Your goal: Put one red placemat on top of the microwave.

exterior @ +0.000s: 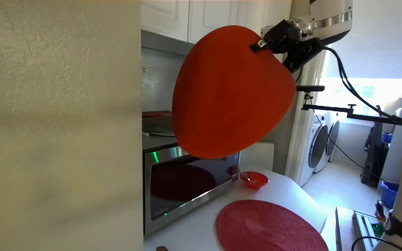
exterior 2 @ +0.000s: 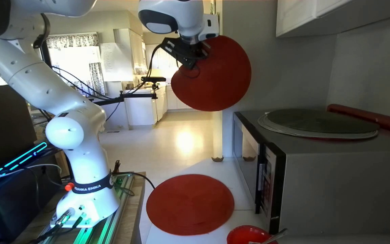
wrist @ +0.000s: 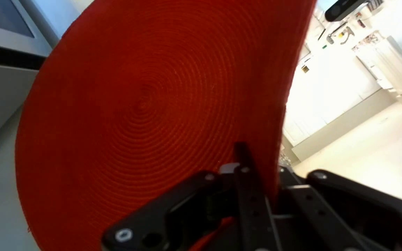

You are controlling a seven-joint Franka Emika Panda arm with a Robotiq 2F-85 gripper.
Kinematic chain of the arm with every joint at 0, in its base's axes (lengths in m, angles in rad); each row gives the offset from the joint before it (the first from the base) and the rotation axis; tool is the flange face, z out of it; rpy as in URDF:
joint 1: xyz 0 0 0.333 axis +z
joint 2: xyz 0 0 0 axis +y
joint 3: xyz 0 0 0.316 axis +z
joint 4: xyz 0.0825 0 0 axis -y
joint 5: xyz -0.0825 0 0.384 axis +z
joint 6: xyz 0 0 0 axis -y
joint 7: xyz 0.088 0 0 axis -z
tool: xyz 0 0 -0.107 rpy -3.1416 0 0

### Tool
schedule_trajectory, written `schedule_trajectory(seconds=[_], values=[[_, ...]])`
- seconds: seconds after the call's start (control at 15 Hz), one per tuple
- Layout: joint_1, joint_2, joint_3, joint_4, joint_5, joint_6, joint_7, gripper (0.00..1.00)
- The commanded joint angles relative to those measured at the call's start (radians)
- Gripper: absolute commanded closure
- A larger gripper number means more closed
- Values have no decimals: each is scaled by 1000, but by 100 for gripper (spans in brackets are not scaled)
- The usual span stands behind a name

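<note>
Black gripper (wrist: 263,167) was closest in wrist view, jaws pinched on edge of round red placemat (wrist: 145,97). Placemat hung tilted in air in both exterior views, near microwave (exterior 2: 347,189), apart from it. Dark green round mat (exterior 2: 320,120) lay on top of microwave. Another red placemat (exterior 2: 190,205) lay flat on white counter (exterior: 281,188). Red bowl (exterior: 255,185) with spoon (exterior 2: 277,236) stood on counter, beside microwave.

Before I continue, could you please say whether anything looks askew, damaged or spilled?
I see no spill. The red placemat in the fingers hangs tilted and curved, as something floppy would. On the microwave, the dark green mat sits off-centre over a paler one. A thread seems loose at the placemat's edge.
</note>
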Motion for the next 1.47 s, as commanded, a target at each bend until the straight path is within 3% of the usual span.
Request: schedule_trajectory(seconds=[0.0, 0.27, 0.67, 0.8, 1.4], values=[[-9, 139, 49, 94, 101, 123, -81, 99], [-8, 276, 73, 183, 181, 277, -151, 99], [-12, 423, 84, 291, 215, 377, -223, 99], [-14, 393, 84, 254, 189, 365, -198, 97], [-12, 456, 92, 295, 214, 410, -255, 99]])
